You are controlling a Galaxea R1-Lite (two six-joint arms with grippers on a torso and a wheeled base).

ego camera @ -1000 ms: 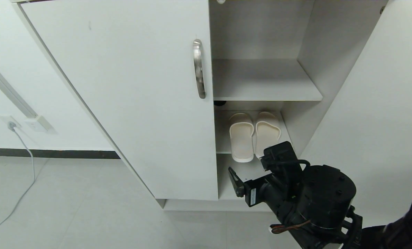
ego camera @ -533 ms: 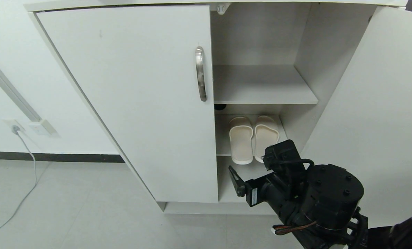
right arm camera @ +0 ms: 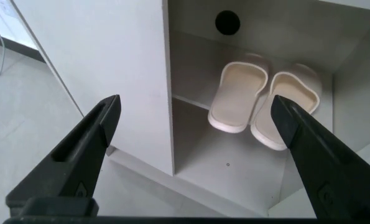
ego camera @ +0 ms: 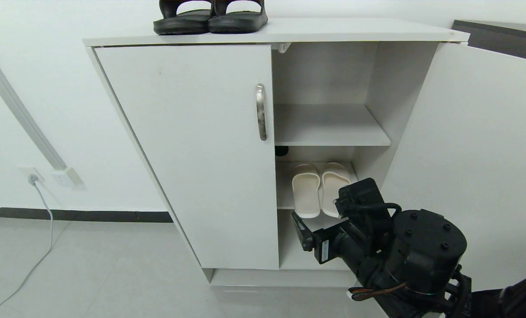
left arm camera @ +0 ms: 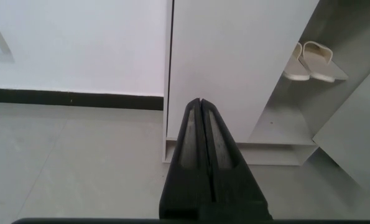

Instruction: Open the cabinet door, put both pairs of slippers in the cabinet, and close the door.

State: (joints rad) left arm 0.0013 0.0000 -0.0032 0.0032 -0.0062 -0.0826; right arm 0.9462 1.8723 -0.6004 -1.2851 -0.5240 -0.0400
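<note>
Right wrist view has my right jaws spread wide and empty, just before the open side of the cabinet (ego camera: 276, 33), facing the cream pair of slippers (right arm camera: 237, 99) that lies side by side on the lower shelf (right arm camera: 194, 87). My left jaws are pressed together on nothing, pointing forward, nearly level, toward the shut left door (left arm camera: 234, 56). The black pair (ego camera: 236, 20) sits on the cabinet top, its two slippers touching. I judge them light, soft foam that will flex; pinching the two adjoining inner edges should lift both at once. I count two pairs, four slippers, and two doors, the right door (ego camera: 466, 154) open.
</note>
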